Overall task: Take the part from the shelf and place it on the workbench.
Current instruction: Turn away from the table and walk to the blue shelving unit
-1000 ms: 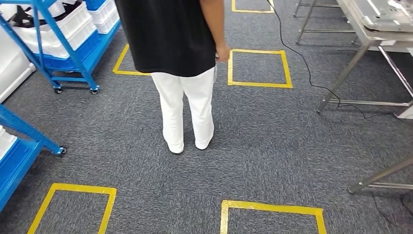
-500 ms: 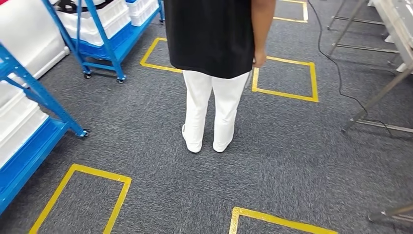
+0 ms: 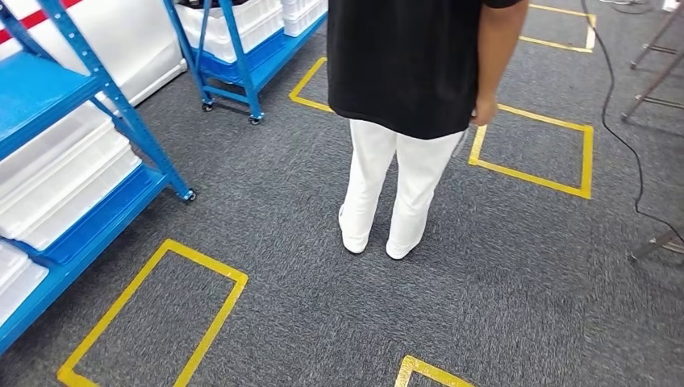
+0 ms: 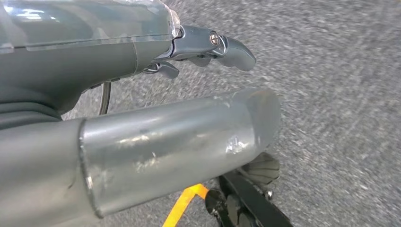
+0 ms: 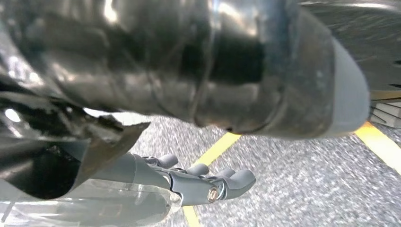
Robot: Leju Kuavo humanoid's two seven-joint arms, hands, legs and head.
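A blue shelf stands close at the left in the head view, with white bins stacked on its lower levels. Which item is the part cannot be told. My left hand hangs over the grey carpet with its thumb and fingers apart and nothing in it. My right hand also hangs above the carpet, its fingers stretched out and holding nothing. Metal legs of the workbench show at the far right edge.
A person in a black top and white trousers stands straight ahead, back turned. A second blue wheeled shelf stands at the back left. Yellow tape squares mark the carpet, and a black cable runs at the right.
The camera has turned to the left: the whole scene has slid right, the near blue shelf has come further into view and the workbench top has left the picture.
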